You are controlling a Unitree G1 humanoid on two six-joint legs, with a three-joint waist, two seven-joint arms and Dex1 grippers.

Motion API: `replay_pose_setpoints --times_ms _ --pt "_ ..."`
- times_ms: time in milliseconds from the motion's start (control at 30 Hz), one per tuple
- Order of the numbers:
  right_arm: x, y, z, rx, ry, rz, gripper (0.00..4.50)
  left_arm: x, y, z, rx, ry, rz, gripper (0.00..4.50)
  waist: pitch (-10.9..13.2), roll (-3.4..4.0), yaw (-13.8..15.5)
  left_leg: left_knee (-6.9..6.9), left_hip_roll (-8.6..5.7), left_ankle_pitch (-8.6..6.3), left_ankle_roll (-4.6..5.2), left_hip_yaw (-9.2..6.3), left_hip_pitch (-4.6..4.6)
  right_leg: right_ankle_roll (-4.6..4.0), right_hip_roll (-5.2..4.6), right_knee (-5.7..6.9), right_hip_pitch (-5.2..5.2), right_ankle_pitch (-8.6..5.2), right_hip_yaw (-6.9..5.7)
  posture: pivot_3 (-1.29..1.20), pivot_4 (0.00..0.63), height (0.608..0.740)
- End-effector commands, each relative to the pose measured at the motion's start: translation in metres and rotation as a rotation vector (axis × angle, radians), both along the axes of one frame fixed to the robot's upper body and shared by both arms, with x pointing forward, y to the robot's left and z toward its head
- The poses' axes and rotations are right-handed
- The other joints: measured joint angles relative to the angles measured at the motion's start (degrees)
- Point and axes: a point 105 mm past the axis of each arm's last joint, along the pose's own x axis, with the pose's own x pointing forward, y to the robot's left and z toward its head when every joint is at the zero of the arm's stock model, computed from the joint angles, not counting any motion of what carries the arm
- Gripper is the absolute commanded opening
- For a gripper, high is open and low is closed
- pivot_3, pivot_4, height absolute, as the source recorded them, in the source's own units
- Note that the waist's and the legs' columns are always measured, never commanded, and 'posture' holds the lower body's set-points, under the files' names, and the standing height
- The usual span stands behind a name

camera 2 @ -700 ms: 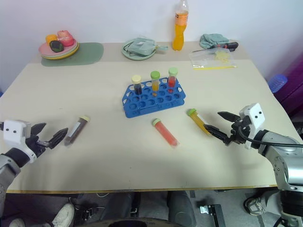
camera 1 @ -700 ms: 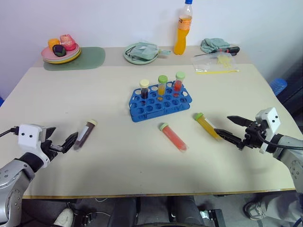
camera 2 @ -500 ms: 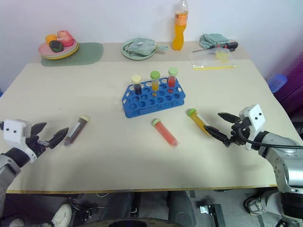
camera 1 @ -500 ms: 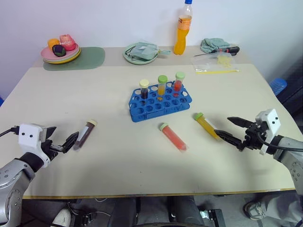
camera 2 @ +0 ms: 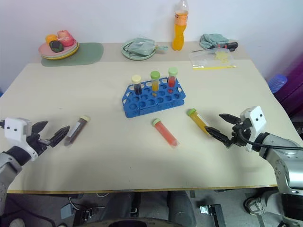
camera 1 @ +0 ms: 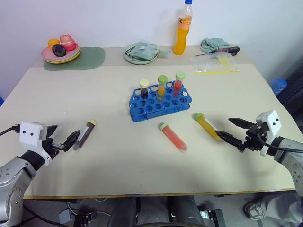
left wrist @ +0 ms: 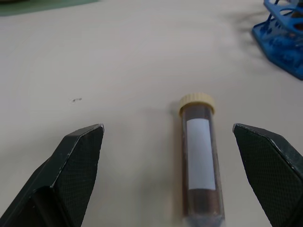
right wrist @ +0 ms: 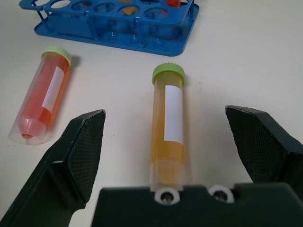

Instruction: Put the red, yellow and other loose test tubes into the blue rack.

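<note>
Three loose test tubes lie flat on the bench point(camera 1: 57, 90), none yet picked up: the dark brown tube point(camera 1: 85, 133) toward the left, the red tube point(camera 1: 173, 137) in the middle in front of the blue rack point(camera 1: 160, 100), and the yellow tube point(camera 1: 207, 126) to the right. The rack already holds three capped tubes upright in its back row. Over the last moments little has changed; the right end effector point(camera 1: 235, 132) has hardly moved, its lower fingertip still at the yellow tube's closed end, and the left end effector point(camera 1: 61, 139) has kept its place beside the brown tube. Both stand spread wide and grasp nothing; in the wrist views each tube lies between the open fingers, lined up lengthwise. I judge the task is at the approach stage on both sides, and each arm needs to advance and straddle its tube before closing.
</note>
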Motion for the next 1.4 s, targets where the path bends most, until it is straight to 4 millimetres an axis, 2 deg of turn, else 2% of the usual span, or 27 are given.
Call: replay_pose_setpoints --times_ms 33,267,500,633,700,767,833,933,1000,1100,1267,1400 --pt "-0.001 0.005 0.011 0.010 -0.045 0.012 4.49 0.003 -0.008 0.009 0.011 -0.037 -0.031 4.50 0.0 0.00 0.0 0.00 0.00 0.00 0.00 0.00 0.00 0.00 0.01 0.00 0.00 0.00 0.00 0.00 0.150 0.740" --pt "-0.005 0.010 0.015 0.026 -0.050 0.006 4.49 0.008 -0.010 0.009 0.006 -0.036 -0.050 4.50 0.0 0.00 0.0 0.00 0.00 0.00 0.00 0.01 0.01 0.01 0.02 0.03 0.00 0.00 0.00 0.00 0.150 0.740" --pt "-0.001 0.024 0.022 0.048 -0.037 0.026 4.49 0.010 -0.028 0.014 -0.003 -0.053 -0.117 4.50 0.0 0.00 0.0 0.02 0.00 0.00 0.00 0.01 0.01 0.01 0.02 0.05 0.00 0.01 0.01 0.00 0.150 0.740" --pt "0.008 0.038 0.040 0.033 -0.032 0.033 4.49 0.006 -0.067 0.015 -0.016 -0.036 -0.287 4.50 0.0 0.01 0.0 0.03 0.00 0.00 0.00 0.01 0.01 0.01 0.01 0.06 0.00 0.01 0.02 0.00 0.150 0.740" --pt "0.014 0.043 0.045 -0.027 -0.027 0.026 4.49 0.001 -0.085 0.013 -0.005 -0.021 -0.373 4.50 0.0 0.01 0.0 0.03 0.00 0.00 0.00 0.01 0.01 0.01 0.00 0.06 -0.01 0.01 0.04 0.00 0.150 0.740" --pt "0.020 0.050 0.043 -0.148 0.067 0.003 4.49 -0.005 -0.108 0.006 0.017 0.008 -0.480 4.50 0.0 0.04 -0.1 0.02 0.00 0.00 0.00 0.01 0.01 0.01 0.01 0.06 -0.03 0.00 0.04 0.00 0.150 0.740" --pt "0.023 0.056 0.044 -0.236 0.094 -0.015 4.49 -0.008 -0.121 0.002 0.024 0.022 -0.549 4.50 0.0 0.03 0.0 0.02 0.00 0.00 0.00 0.05 0.00 -0.01 -0.02 0.08 -0.09 0.00 0.07 0.00 0.150 0.740" --pt "0.034 0.064 0.032 -0.271 0.292 -0.090 4.49 -0.013 -0.148 -0.001 0.003 0.030 -0.668 4.50 0.0 0.03 -0.1 -0.01 0.02 0.00 0.00 0.03 -0.03 -0.02 0.01 0.05 -0.12 0.00 0.09 0.00 0.150 0.740" --pt "0.042 0.066 0.031 -0.289 0.365 -0.147 4.49 -0.015 -0.158 -0.004 -0.001 0.032 -0.708 4.50 0.0 0.03 -0.2 0.01 0.02 0.00 0.00 0.03 -0.04 -0.05 0.01 0.07 -0.13 0.02 0.12 0.00 0.150 0.740" --pt "0.050 0.072 0.031 -0.283 0.473 -0.177 4.49 -0.015 -0.165 -0.006 -0.015 0.035 -0.738 4.50 0.0 0.04 -0.1 0.00 0.01 0.00 0.00 0.04 -0.11 -0.06 0.00 0.05 -0.19 0.02 0.13 0.00 0.150 0.740" --pt "0.057 0.076 0.033 -0.333 0.486 -0.183 4.49 -0.016 -0.166 -0.009 -0.005 0.037 -0.757 4.50 0.0 0.04 -0.1 0.00 -0.06 -0.03 0.07 0.03 -0.25 -0.05 -0.03 -0.03 -0.23 0.03 0.07 0.00 0.150 0.740" --pt "0.062 0.072 0.026 -0.381 0.505 -0.229 4.49 -0.019 -0.167 -0.010 -0.008 0.039 -0.768 4.50 0.0 0.04 -0.3 0.01 -0.08 -0.05 0.10 0.08 -0.25 -0.04 -0.03 -0.02 -0.25 0.04 0.08 0.00 0.150 0.740"
